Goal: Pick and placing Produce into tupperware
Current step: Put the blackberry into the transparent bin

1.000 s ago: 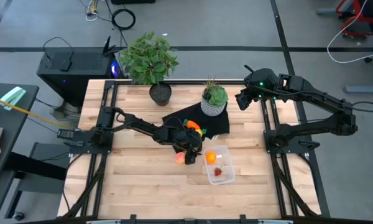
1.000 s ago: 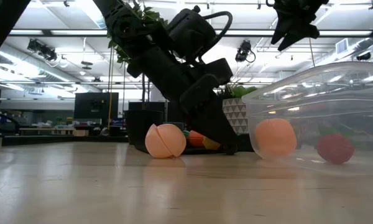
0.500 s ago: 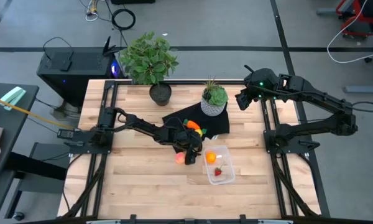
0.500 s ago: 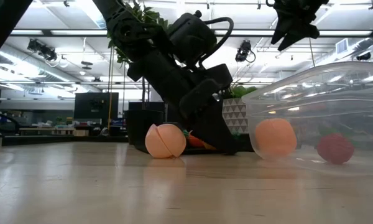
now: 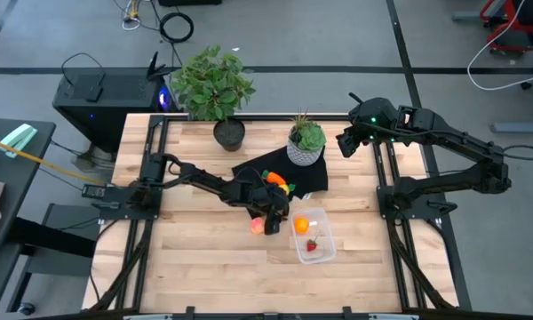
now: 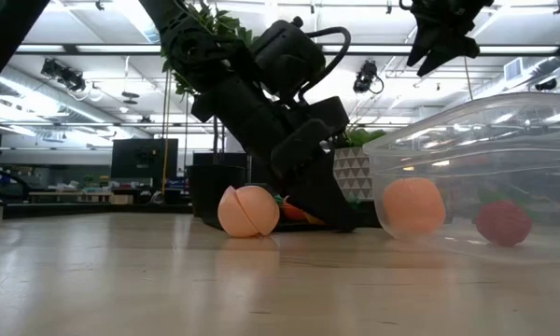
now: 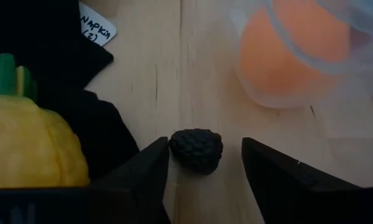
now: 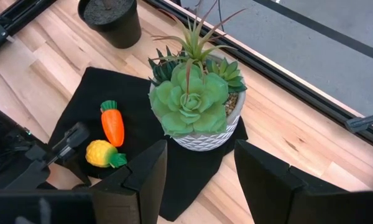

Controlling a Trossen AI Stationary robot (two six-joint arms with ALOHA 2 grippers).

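Note:
My left gripper point(image 5: 271, 219) is low over the table between the black mat point(image 5: 249, 169) and the clear tupperware point(image 5: 325, 242), fingers open. In the left wrist view a small dark bumpy berry point(image 7: 196, 150) lies on the wood between its fingers point(image 7: 205, 144), close to one of them. The tupperware holds the orange ball point(image 5: 300, 226) and the red strawberry point(image 5: 312, 246). The pinkish ball point(image 5: 257, 226) rests on the table beside the gripper. The carrot point(image 8: 112, 126) and the yellow piece point(image 8: 101, 154) lie on the mat. My right gripper point(image 5: 345, 142) is open, high over the far right. My left gripper has its fingers on either side of the dark berry, which lies on the table. One finger point(image 7: 150, 167) stands right against the berry's side; I cannot tell whether it touches.
A white pot with a succulent point(image 5: 306, 142) stands on the mat's far edge, and a black pot with a leafy plant point(image 5: 215, 89) stands at the table's far side. Bare wood lies toward the near edge.
My left gripper has turned a little at the wrist, low beside the mat, then kept still. The produce and the tupperware have stayed in place.

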